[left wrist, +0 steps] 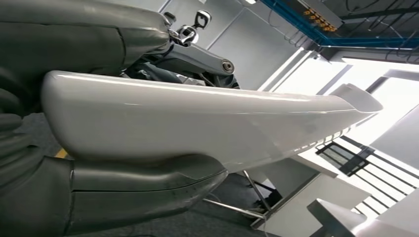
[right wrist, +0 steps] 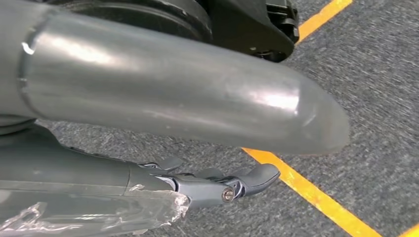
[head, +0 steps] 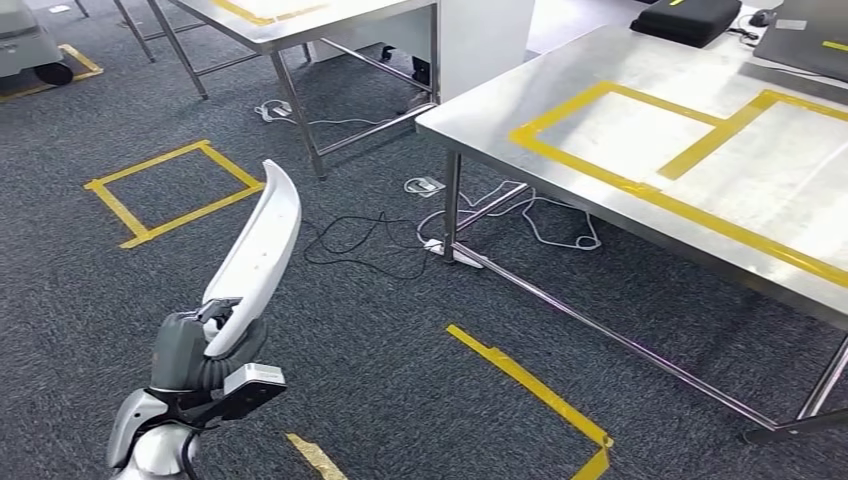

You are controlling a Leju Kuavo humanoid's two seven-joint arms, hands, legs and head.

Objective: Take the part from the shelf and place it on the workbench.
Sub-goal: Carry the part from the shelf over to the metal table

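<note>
One long white part (head: 258, 255), carried low in the left hand (head: 200, 350), with the workbench (head: 700, 150) ahead and to the right.

Fingers and thumb of the left hand wrap the part's lower end, so its bulk rises free above the grey carpet (head: 400, 330), probably to keep it away from the robot's body and the floor while it is carried. Its long axis runs steeply up and slightly forward-right, curved like a blade, the narrow tip pointing towards the far tables. Nothing rests on the workbench's yellow-taped outlines (head: 640, 140) yet. The right hand (right wrist: 207, 185) hangs over the carpet holding nothing, its fingers loosely extended and apart.
</note>
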